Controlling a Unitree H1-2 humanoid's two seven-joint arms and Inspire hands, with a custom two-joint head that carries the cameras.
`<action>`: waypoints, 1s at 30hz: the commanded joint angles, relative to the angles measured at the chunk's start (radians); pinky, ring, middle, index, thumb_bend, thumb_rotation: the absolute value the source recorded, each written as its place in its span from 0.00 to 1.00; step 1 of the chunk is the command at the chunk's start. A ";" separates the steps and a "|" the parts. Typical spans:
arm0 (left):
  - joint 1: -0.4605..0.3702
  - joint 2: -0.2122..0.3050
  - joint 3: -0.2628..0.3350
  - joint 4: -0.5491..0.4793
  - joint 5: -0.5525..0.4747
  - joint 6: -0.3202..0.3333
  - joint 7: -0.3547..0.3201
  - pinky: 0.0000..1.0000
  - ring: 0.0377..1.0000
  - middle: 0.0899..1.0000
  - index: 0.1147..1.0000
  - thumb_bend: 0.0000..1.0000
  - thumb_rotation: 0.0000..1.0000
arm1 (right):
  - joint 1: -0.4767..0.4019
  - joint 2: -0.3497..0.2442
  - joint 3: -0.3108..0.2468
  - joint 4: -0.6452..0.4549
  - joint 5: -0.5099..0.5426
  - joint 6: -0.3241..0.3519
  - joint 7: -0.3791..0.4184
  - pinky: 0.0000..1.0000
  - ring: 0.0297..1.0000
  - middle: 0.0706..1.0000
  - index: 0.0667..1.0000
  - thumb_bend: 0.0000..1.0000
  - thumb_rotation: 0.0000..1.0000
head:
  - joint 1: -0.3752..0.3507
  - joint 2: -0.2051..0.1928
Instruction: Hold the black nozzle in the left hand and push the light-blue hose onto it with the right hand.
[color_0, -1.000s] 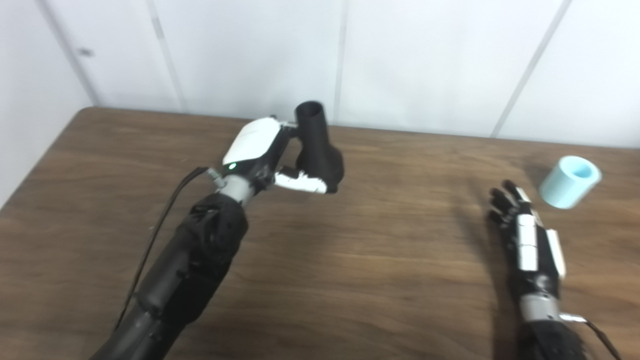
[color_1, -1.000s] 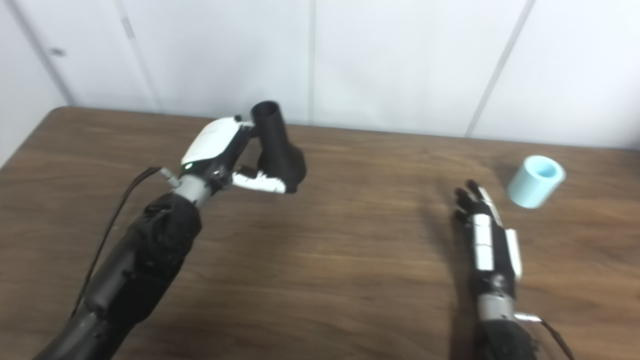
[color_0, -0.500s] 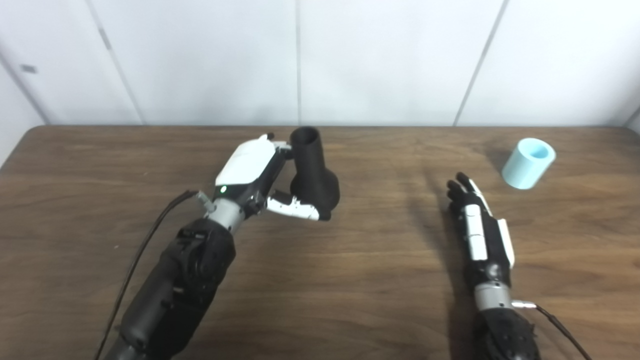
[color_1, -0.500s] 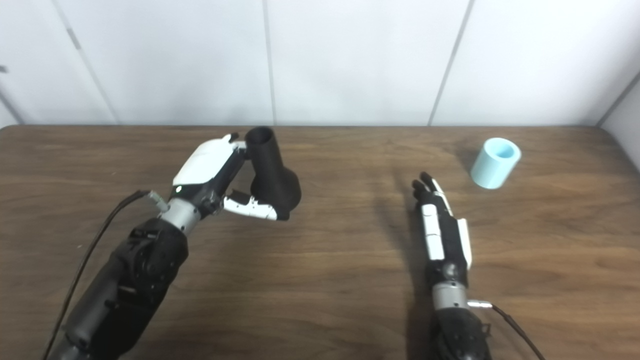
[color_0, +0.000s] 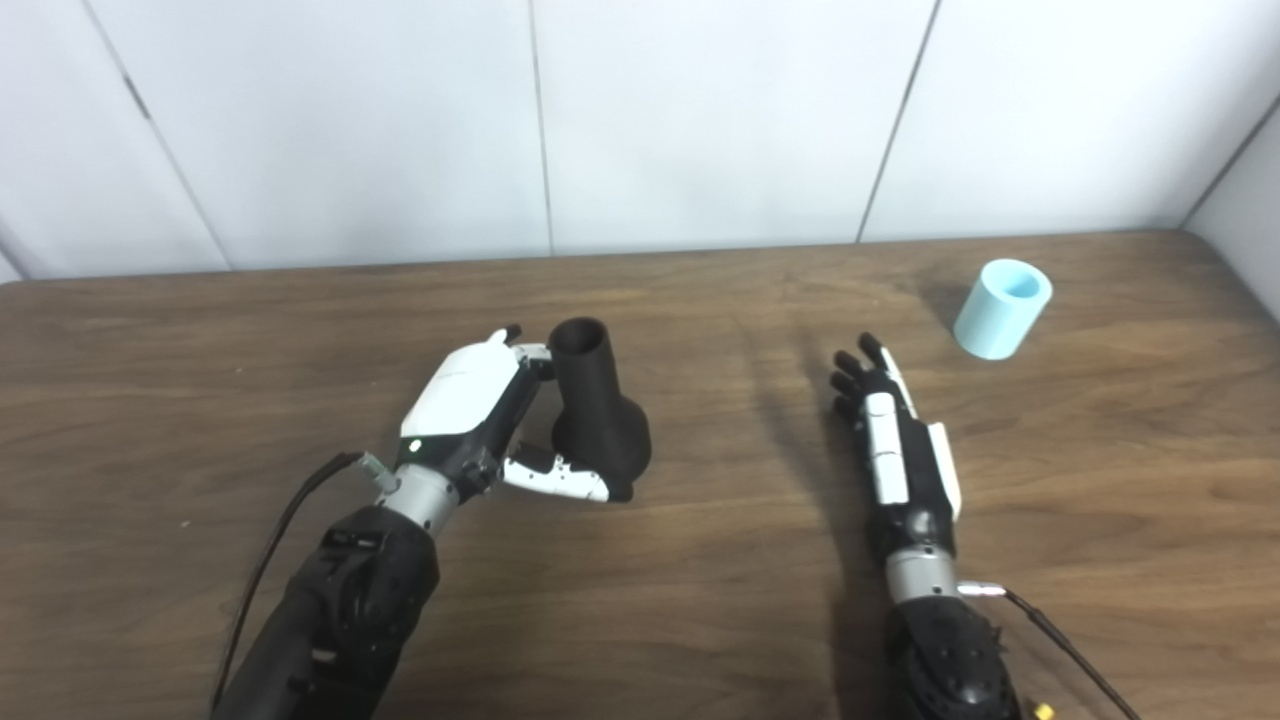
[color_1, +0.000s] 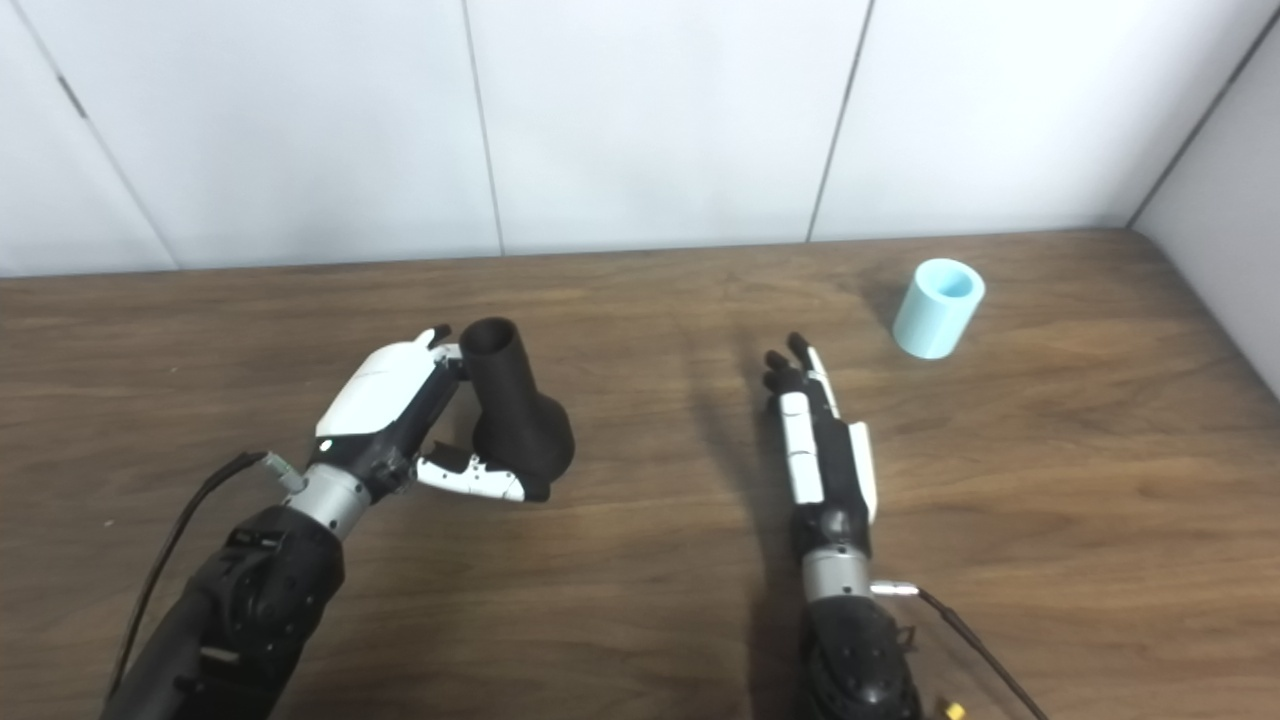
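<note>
My left hand (color_0: 478, 408) is shut on the black nozzle (color_0: 595, 415), a dark funnel-shaped tube held upright with its narrow open end up and its wide base low by the thumb. The light-blue hose piece (color_0: 1002, 308), a short pale cylinder, stands tilted on the table at the far right. My right hand (color_0: 888, 432) is open, fingers stretched forward, and holds nothing. It lies a good hand's length short of the hose and to its left. In the right eye view the nozzle (color_1: 512, 402) and hose (color_1: 938, 307) look the same.
The brown wooden table (color_0: 700, 560) fills the view, its back edge meeting a white panelled wall (color_0: 700, 110). The table's right corner shows by the hose. Thin cables trail from both wrists.
The camera has swung, shifting the whole picture. My left hand keeps its hold on the nozzle. My right hand stays open, no nearer the hose.
</note>
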 joint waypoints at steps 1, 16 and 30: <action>-0.017 -0.005 0.008 -0.005 0.012 -0.031 0.035 1.00 0.84 0.71 0.41 0.52 0.05 | -0.017 0.015 0.020 -0.033 0.003 0.008 0.012 0.88 0.90 0.88 0.93 0.53 0.96 | 0.001 0.001; 0.033 -0.012 -0.032 0.069 0.142 -0.109 0.124 1.00 0.83 0.70 0.41 0.52 0.05 | -0.026 0.016 0.004 -0.075 0.006 0.011 -0.001 0.92 0.92 0.88 0.92 0.57 0.98 | 0.001 0.004; 0.037 -0.026 -0.096 0.157 0.262 -0.122 0.211 1.00 0.82 0.70 0.41 0.52 0.05 | -0.016 -0.004 -0.026 -0.094 0.040 0.020 0.009 0.90 0.89 0.86 0.90 0.59 0.96 | 0.037 -0.006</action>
